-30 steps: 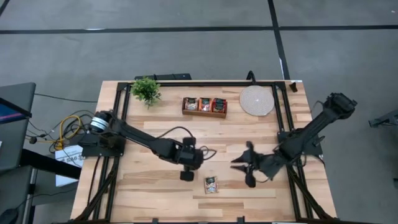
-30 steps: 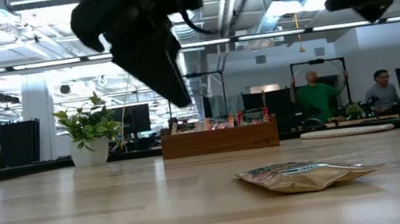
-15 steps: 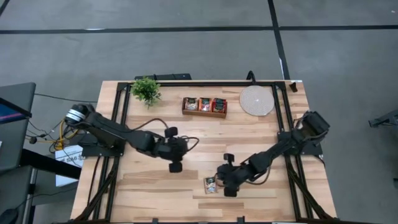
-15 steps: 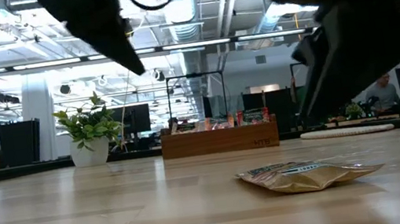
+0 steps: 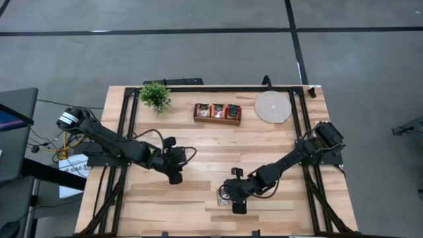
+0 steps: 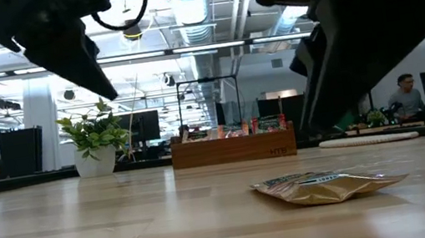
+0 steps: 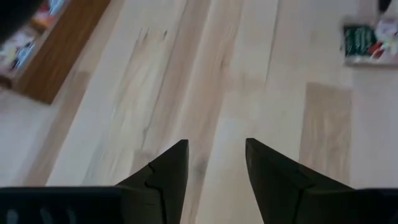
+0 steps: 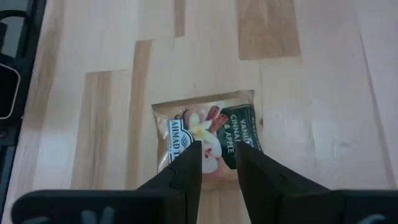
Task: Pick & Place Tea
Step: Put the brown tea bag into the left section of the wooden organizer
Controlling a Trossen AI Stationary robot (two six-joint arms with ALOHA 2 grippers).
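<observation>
One tea sachet, pale gold with a dark green band and a flower print, lies flat on the wooden table near its near edge. My right gripper hovers open just above it, fingers pointing down with a narrow gap, touching nothing. More sachets sit in the brown wooden tray at the far side. My left gripper is open over bare table, left of the middle, away from the sachet.
A round pale disc lies right of the tray, and a small potted plant stands at the far left. Black frame rails run along both table sides. Bare wood lies between the tray and the grippers. People show in the room behind.
My right gripper has swung toward the table's left and near edge and come down over the loose sachet. My left gripper has drawn back toward the table's left. The sachet has stayed where it was.
</observation>
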